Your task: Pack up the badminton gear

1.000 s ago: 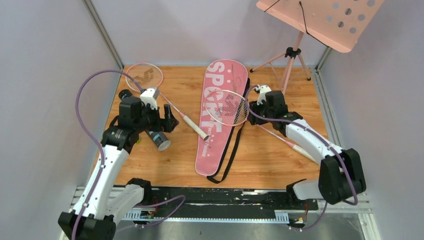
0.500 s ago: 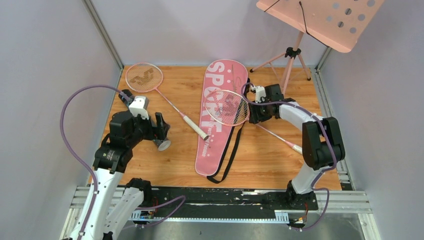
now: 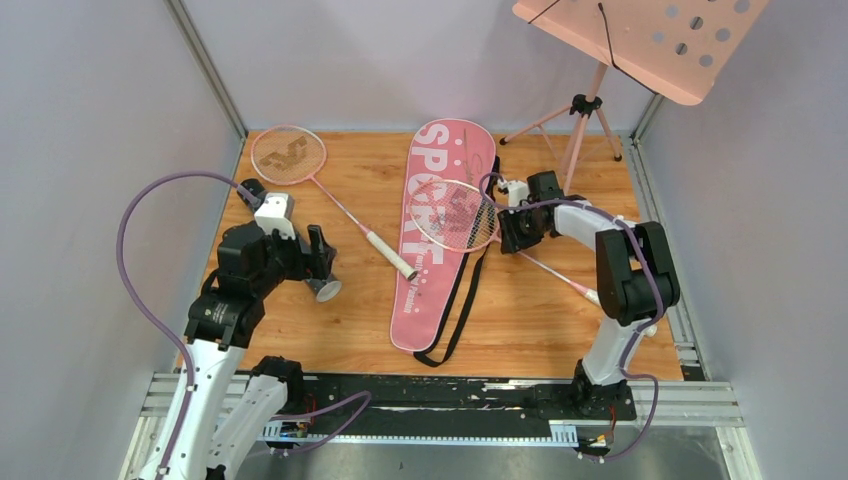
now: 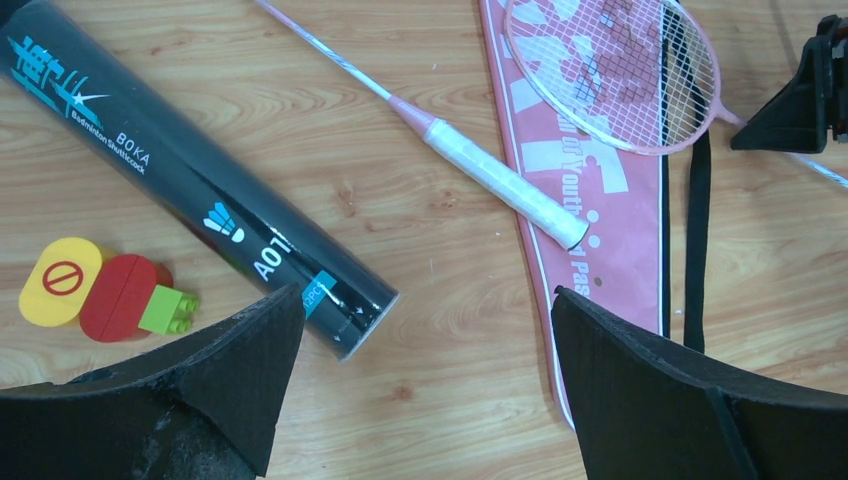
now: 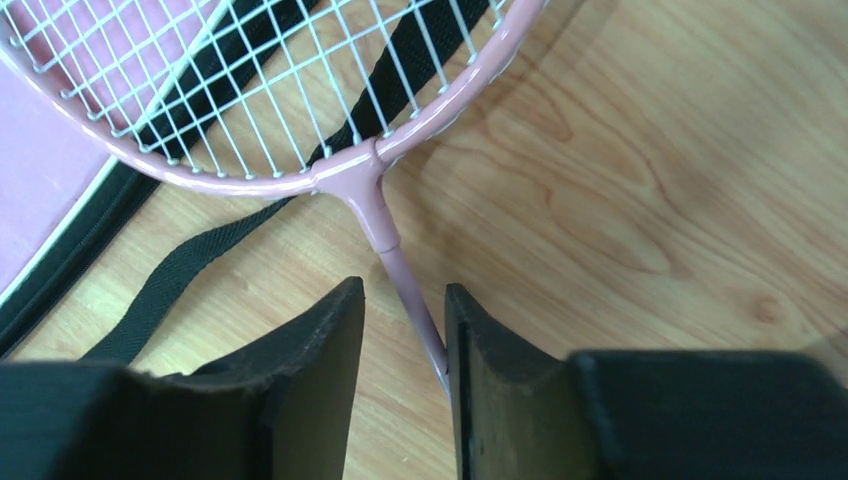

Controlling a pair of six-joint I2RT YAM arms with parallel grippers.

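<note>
**Q:** Asking for the step in hand.

**A:** Judging it to be the pick-up of the second racket (image 3: pixel 455 215). Finding its head resting on the pink SPORT racket bag (image 3: pixel 420 300) at the middle of the bench (image 3: pixel 540 320), and its handle pointing toward the right edge. Recording the right gripper (image 5: pixel 400 295) straddling the shaft just below the throat, jaws standing narrowly apart, one pad touching and a gap showing on the other side. Not clamping yet.

**Q:** Asking about the other arm.

**A:** Recording the left gripper (image 4: pixel 425 300) hovering with jaws wide apart, holding nothing, above the open end of the black shuttlecock tube (image 4: pixel 190 190) near the left edge. Noting the first racket (image 3: pixel 288 155) lying toward the far left corner.

**Q:** Asking what the next move is calling for.

**A:** Judging: closing squarely on the thin shaft without letting it slip, then lifting and steering the head toward the bag. Not managing to tell whether the bag is open.
</note>
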